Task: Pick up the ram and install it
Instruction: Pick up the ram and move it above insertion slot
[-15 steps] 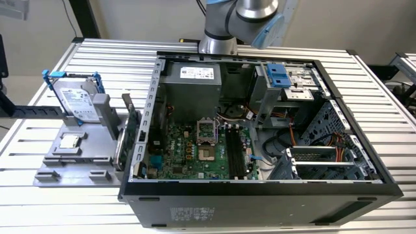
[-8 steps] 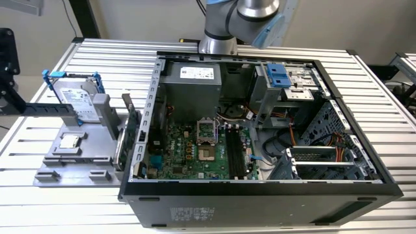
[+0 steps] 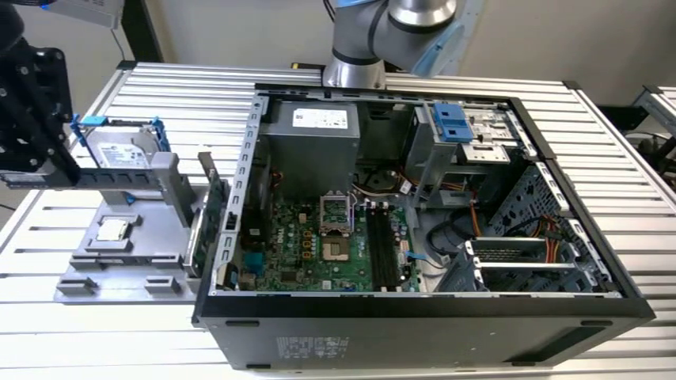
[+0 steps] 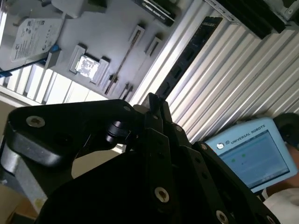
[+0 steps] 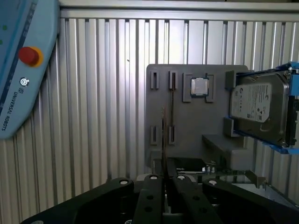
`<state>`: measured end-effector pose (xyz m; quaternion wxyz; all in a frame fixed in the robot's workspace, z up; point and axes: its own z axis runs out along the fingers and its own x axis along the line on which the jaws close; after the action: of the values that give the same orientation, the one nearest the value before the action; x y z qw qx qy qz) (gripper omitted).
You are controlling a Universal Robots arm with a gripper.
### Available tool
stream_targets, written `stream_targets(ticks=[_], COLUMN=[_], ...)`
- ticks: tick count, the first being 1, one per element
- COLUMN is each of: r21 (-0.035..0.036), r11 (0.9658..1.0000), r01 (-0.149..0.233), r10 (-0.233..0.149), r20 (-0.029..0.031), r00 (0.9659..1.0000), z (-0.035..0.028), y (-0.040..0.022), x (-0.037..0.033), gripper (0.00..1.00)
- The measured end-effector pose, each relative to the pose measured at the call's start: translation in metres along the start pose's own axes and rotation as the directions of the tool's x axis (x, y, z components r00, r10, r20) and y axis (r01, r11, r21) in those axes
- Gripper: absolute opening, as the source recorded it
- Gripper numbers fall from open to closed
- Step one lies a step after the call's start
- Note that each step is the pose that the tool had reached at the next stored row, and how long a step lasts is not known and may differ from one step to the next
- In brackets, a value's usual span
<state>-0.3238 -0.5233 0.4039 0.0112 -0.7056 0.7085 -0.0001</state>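
- Well, the hand (image 4: pixel 152 103) hangs over the grey holder (image 5: pixel 187 121), fingers closed on the ram.
- Another ram (image 5: pixel 172 108) stick stands on edge in the holder's slots, beside the processor chip (image 5: pixel 200 86), apart from the hand.
- The holder lies on the ribbed surface (image 5: pixel 103 93), at the exterior view's left of the open computer case (image 3: pixel 423 309).

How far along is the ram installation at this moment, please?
Only the pick-up looks finished so far. The ram is out of its grey holder, still outside the computer case. In hand: the gripper hangs over that holder, holding the ram. Left: the carrying to the case and the seating, since the black motherboard slots look empty.
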Motion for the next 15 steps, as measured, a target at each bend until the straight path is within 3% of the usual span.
stream_targets(ticks=[15], r21=[0.0014], r11=[1.0], r01=[0.0], r10=[0.0], r20=[0.0], r00=[1.0], z=[0.0018], y=[-0.0685], x=[-0.0003], gripper=[0.0])
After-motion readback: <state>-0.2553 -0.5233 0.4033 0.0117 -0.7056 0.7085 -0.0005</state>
